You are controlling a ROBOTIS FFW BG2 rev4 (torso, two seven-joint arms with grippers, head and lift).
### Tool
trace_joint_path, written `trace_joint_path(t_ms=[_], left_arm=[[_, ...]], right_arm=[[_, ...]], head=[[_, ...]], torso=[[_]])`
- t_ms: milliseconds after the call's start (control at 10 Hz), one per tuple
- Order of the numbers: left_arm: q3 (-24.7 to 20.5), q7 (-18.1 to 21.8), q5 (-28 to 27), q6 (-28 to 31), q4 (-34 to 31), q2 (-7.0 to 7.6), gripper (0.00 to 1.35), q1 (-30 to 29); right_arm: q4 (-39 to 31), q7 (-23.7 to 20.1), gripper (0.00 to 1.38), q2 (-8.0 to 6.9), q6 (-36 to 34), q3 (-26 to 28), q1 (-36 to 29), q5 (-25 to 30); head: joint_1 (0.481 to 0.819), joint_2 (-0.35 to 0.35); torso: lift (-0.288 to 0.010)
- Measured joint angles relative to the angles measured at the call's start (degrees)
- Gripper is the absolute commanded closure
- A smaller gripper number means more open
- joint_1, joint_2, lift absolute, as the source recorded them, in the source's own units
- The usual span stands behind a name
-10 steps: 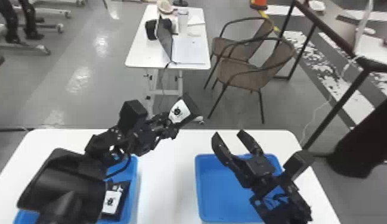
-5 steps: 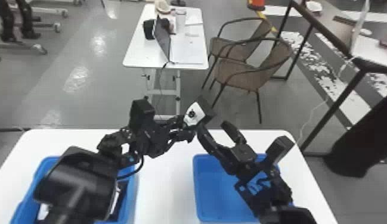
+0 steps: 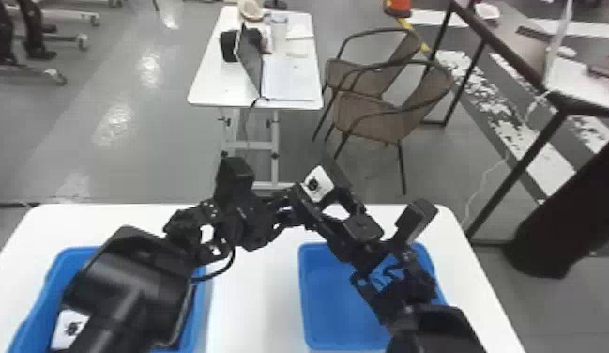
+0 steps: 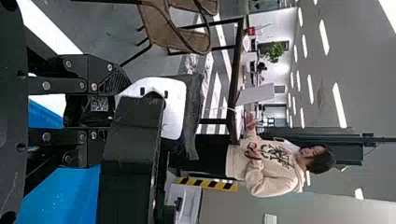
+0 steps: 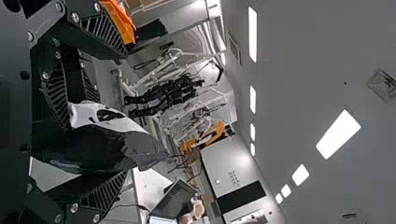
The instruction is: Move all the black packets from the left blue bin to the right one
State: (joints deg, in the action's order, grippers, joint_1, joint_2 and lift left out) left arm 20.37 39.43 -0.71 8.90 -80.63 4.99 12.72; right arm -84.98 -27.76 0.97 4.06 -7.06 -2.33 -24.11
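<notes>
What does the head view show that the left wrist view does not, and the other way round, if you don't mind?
Head view: a small white table holding an open laptop.
Left wrist view: a leafy green plant and long bright ceiling lights.
Both: brown woven chairs and a black packet with a white label.

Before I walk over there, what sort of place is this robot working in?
Probably a robotics lab: a black, humanoid-looking machine is up against a white metal frame, and an open dark grey laptop sits on a small white table.
</notes>
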Motion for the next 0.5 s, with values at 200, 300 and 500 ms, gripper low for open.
trace_joint_path(t_ms=[200, 300, 500], left_arm=[[0.04, 0.04, 0.32, 0.23, 0.03, 0.1, 0.94, 0.02], [-0.11, 0.04, 0.44, 0.29, 0.03, 0.1, 0.93, -0.03], [-0.5, 0.03, 0.95, 0.29, 0.03, 0.09, 0.76, -0.41]], right_arm=[[0.44, 2.73, 1.09, -0.16, 0.06, 0.09, 0.63, 0.73], [-0.39, 5.14, 1.09, -0.23, 0.09, 0.11, -0.16, 0.94], [-0.8, 6.2, 1.27, -0.27, 1.7, 0.12, -1.38, 0.72]], head=[[0.695, -0.127], [0.695, -0.134], [0.695, -0.138]], torso=[[0.0], [0.0], [0.0]])
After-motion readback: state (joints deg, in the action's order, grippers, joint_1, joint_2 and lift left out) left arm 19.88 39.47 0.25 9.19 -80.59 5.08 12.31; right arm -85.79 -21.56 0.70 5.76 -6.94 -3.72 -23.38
